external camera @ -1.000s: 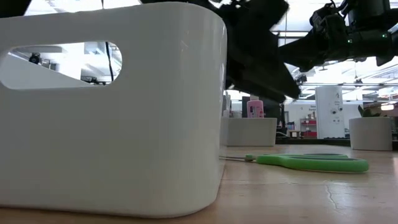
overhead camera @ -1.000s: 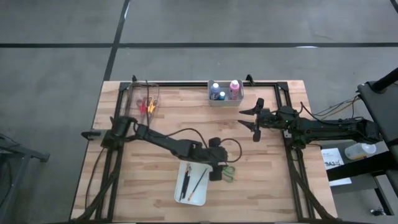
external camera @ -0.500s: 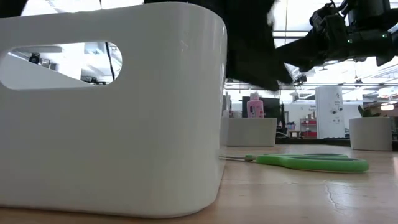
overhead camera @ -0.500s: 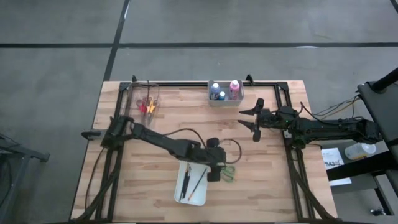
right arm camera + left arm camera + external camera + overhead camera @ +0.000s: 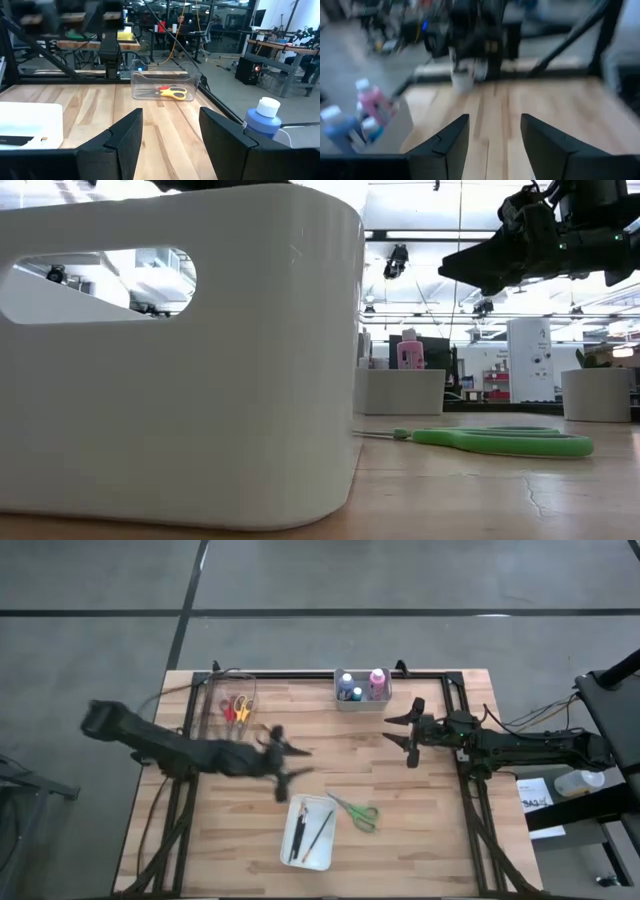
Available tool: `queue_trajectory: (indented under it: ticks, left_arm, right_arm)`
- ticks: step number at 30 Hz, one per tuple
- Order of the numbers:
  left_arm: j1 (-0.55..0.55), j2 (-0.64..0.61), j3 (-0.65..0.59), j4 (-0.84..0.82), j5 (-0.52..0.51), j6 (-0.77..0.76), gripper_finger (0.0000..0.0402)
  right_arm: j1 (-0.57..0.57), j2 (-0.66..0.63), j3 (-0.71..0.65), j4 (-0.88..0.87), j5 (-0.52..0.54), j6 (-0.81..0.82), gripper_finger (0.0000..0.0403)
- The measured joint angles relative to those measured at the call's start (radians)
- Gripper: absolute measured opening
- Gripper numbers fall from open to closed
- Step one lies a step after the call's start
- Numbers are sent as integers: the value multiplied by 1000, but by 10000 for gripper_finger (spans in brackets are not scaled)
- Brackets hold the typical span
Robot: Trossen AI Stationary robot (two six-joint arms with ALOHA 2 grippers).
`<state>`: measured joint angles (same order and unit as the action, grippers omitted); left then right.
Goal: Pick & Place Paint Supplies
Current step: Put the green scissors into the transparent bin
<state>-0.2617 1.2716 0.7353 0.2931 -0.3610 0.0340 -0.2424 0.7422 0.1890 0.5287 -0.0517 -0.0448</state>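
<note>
Green-handled scissors [image 5: 356, 812] lie flat on the table, just right of a white tray [image 5: 322, 858] that holds three thin dark brushes [image 5: 299, 836]. In the low view the scissors [image 5: 500, 442] rest beside the tray wall [image 5: 200, 360]. My left gripper [image 5: 286, 766] hovers open over the table's middle, left of the scissors, with nothing between its fingers [image 5: 492, 142]. My right gripper [image 5: 409, 734] waits open at the right, above the table [image 5: 167, 135]. Pink, blue and teal bottles [image 5: 360, 686] stand in a small bin at the far edge.
A clear bin [image 5: 236, 708] at the far left holds red and yellow scissors [image 5: 169, 92]. A black frame [image 5: 300, 675] runs round the tabletop. Bare wood lies between the two grippers. A blue bottle [image 5: 262, 120] shows close in the right wrist view.
My left gripper has risen from over the green scissors and swung toward the table's left and far side, tipping from pointing down to nearly level. The scissors stay flat on the table where they were.
</note>
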Motion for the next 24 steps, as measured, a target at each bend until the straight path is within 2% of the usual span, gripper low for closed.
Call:
queue_trajectory:
  ticks: [4,10,15,24]
  left_arm:
    - [83,-212,-168,107,171,35,187]
    - [113,-469,-342,217,205,157,187]
    - [114,-610,-407,121,208,159,187]
    - [108,-816,-431,-83,211,123,187]
  right_arm:
    - [0,0,0,0,0,0,193]
    - [0,0,0,-1,0,0,193]
    - [0,0,0,0,0,0,193]
    - [0,0,0,0,0,0,193]
